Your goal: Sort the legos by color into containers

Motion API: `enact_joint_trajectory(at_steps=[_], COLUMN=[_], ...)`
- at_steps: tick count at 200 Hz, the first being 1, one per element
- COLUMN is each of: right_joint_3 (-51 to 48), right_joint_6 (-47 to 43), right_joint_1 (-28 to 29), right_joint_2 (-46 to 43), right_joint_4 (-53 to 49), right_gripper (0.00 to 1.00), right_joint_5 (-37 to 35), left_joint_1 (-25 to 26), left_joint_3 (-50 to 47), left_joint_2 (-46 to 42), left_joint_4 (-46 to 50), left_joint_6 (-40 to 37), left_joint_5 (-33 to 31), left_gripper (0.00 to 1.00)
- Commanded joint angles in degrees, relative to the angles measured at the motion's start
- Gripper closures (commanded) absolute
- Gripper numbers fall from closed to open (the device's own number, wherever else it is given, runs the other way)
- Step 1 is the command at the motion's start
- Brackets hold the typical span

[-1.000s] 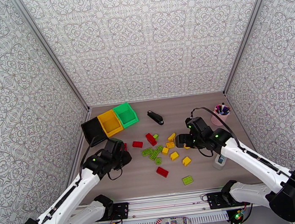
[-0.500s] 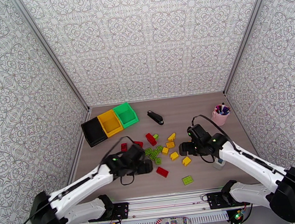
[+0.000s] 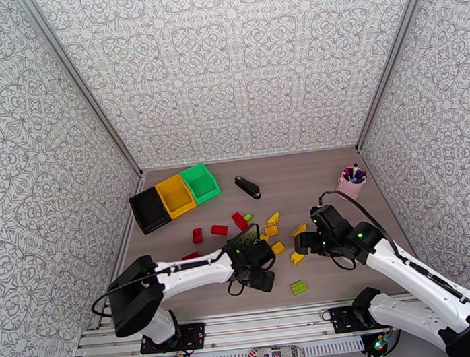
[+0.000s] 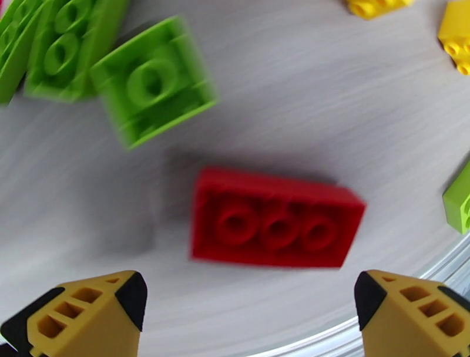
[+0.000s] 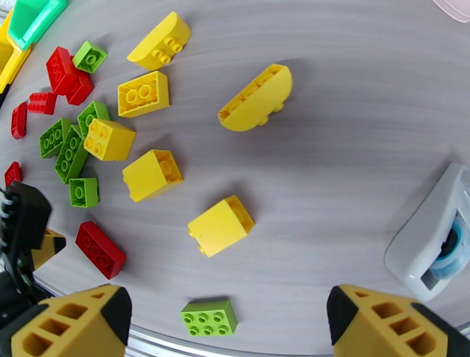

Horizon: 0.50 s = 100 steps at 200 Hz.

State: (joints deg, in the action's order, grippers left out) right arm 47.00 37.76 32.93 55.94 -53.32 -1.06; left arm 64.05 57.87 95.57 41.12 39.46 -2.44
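Red, yellow and lime green legos lie scattered mid-table. My left gripper point(image 3: 260, 276) hovers open over a red brick point(image 4: 273, 220), which lies flat just ahead of its yellow fingertips point(image 4: 88, 311); a green brick point(image 4: 150, 88) lies beyond. My right gripper point(image 3: 302, 245) is open above the yellow bricks, with a yellow brick point(image 5: 220, 226) and a green brick point(image 5: 210, 317) near its fingers and nothing held. A rounded yellow brick point(image 3: 300, 229) lies just past it. The black bin point(image 3: 149, 210), yellow bin point(image 3: 175, 196) and green bin point(image 3: 200, 182) stand in a row at the back left.
A black stapler-like object point(image 3: 247, 187) lies behind the pile. A pink cup of pens point(image 3: 351, 183) stands at the back right. A white device point(image 5: 432, 235) sits right of my right gripper. The metal rail runs along the table's near edge.
My left arm swung from beside the black bin rightward and nearer, ending over the red brick. My right gripper drew back toward the near edge, uncovering the rounded yellow brick.
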Motion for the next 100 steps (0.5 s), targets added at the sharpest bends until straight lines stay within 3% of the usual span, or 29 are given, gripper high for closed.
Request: enact_joint_trajectory(at_steps=[1,100], right_joint_3=[-0.95,-0.84], right_joint_6=[0.99,0.47], right_joint_1=[-0.56,-1.31], right_joint_2=[-0.87,-0.32], right_joint_4=[-1.99,-2.16], right_gripper=[0.08,0.08], right_joint_5=[-1.65,-2.11], left_joint_1=[0.3,0.2], left_joint_3=[3.59,8.65], left_joint_2=[3.04,8.68], left_joint_4=[0.85,3.26], left_joint_6=[-3.37,-5.16], left_joint_5=[-1.99,-2.98], left_gripper=[0.01,0.09])
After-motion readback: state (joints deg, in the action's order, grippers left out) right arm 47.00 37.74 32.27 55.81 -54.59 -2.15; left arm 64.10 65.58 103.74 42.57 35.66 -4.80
